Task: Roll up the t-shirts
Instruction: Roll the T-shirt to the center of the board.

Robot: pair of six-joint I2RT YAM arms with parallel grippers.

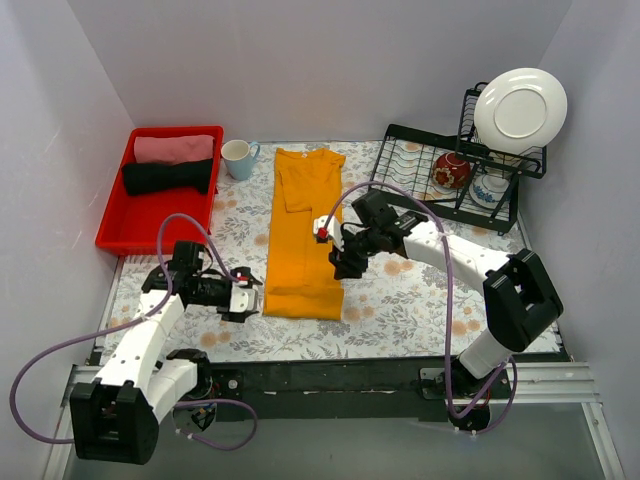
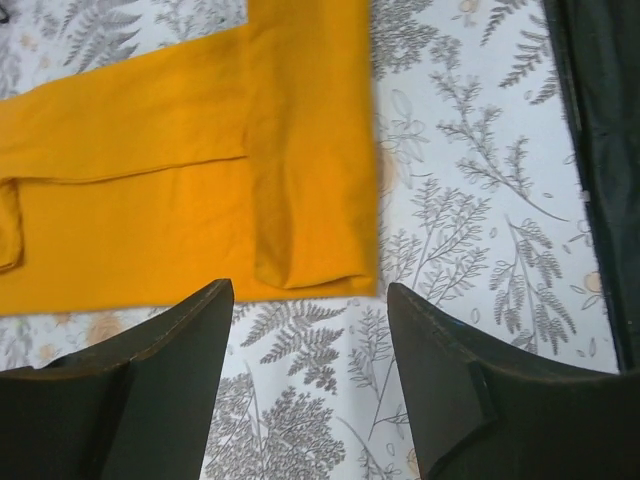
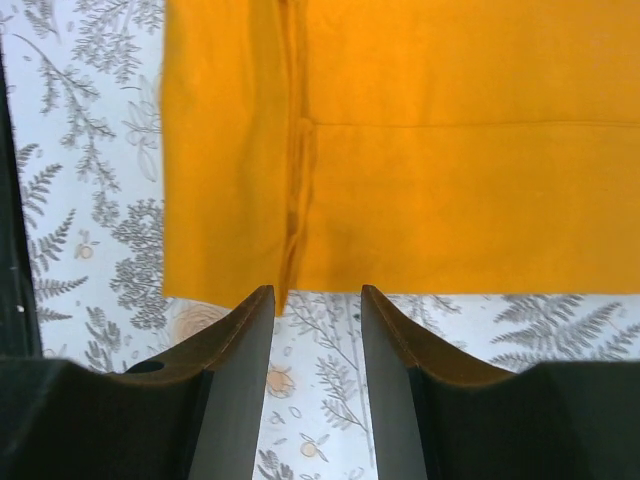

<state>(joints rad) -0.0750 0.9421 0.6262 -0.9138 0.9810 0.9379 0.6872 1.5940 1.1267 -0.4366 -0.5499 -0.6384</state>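
An orange-yellow t-shirt (image 1: pixel 305 230) lies flat on the patterned table, folded into a long narrow strip with its neck at the far end. My left gripper (image 1: pixel 243 297) is open and empty just left of the shirt's near left corner; the shirt's hem (image 2: pixel 310 200) lies just beyond its fingers. My right gripper (image 1: pixel 345 262) is open and empty at the shirt's right edge near the near end; the shirt (image 3: pixel 400 150) lies just past its fingertips, with a fold seam running towards the left finger.
A red bin (image 1: pixel 160 190) with a pink and a black rolled cloth stands at the back left. A white mug (image 1: pixel 238 158) is beside it. A black dish rack (image 1: pixel 455 180) with a white plate (image 1: pixel 520 105) and bowls stands at the back right.
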